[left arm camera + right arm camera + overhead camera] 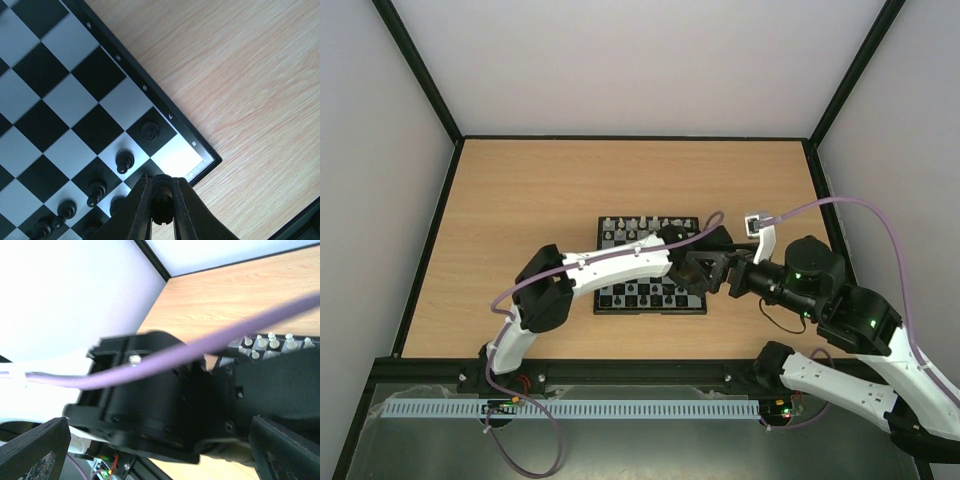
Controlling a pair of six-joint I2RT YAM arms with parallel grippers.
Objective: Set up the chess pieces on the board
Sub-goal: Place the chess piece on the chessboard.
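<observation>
The board [650,311] lies mid-table. In the left wrist view its corner [210,161] is just ahead of my fingers. My left gripper [694,274] is over the board's near right corner. It [162,202] is shut on a small black chess piece [162,209], held just above the corner squares. Other black pieces [124,161] stand on the squares nearby, one [150,131] beside the bare white corner square. My right gripper [720,272] is open and empty beside the left wrist; in its own view [160,460] the fingers [35,450] stand wide apart.
White pieces [645,228] stand along the board's far rows and show in the right wrist view [272,342]. The left arm's wrist [165,405] and a purple cable [210,347] fill the right wrist view. Black frame rails edge the table.
</observation>
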